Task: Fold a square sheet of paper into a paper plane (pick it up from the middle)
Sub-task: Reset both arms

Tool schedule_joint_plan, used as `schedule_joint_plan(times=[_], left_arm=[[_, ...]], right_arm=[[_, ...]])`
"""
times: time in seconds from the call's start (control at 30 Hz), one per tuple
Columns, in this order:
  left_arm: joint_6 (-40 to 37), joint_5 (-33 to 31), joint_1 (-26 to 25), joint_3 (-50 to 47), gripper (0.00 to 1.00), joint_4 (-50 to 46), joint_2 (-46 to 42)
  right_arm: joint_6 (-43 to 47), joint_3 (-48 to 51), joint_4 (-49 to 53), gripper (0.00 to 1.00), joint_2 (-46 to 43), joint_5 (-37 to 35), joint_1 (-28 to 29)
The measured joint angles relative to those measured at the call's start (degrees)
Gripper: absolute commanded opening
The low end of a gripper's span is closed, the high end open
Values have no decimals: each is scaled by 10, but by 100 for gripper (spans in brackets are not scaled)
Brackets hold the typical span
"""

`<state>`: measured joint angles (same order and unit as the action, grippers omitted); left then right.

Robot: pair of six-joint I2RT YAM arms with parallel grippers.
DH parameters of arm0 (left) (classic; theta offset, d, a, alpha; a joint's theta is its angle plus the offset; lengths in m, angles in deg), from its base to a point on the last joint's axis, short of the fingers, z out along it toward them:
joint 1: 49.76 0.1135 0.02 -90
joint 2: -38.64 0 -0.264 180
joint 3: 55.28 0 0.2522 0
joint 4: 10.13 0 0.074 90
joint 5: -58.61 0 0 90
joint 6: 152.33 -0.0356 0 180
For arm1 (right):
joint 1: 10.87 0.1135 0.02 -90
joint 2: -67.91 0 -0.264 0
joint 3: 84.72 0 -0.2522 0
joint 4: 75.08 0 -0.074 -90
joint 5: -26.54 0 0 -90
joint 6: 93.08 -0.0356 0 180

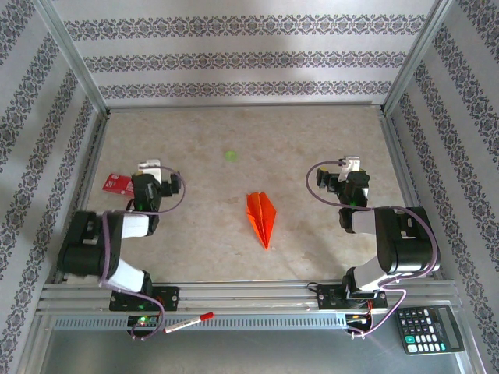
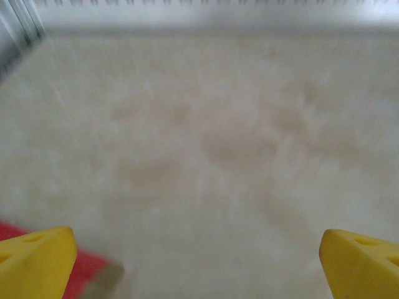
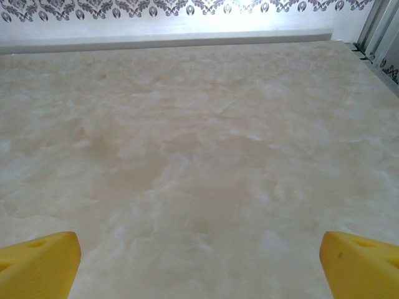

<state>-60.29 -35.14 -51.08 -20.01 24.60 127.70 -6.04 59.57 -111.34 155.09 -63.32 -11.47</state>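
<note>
Black-and-white arms point(image 1: 86, 245) trailing lilac cables point(image 1: 309, 181), tipped with yellow jaws

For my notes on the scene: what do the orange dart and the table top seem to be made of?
The orange dart: thin matte paper, by its sharp creases. The table top: smooth, beige, marble-like veining, faint sheen; stone or printed laminate, I cannot tell.

No legible text or labels

The left gripper point(image 2: 199, 266) gapes wide — yellow fingertips point(image 2: 36, 261) over the blurred beige table point(image 2: 206, 124). A red card point(image 2: 90, 268) lies just beside one fingertip
</note>
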Motion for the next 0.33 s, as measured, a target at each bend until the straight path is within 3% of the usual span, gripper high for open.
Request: schedule_joint_plan(times=[0.33], left_arm=[[-6,27,7,2,100,24,28]], right_arm=[[4,0,0,98,0,0,1]])
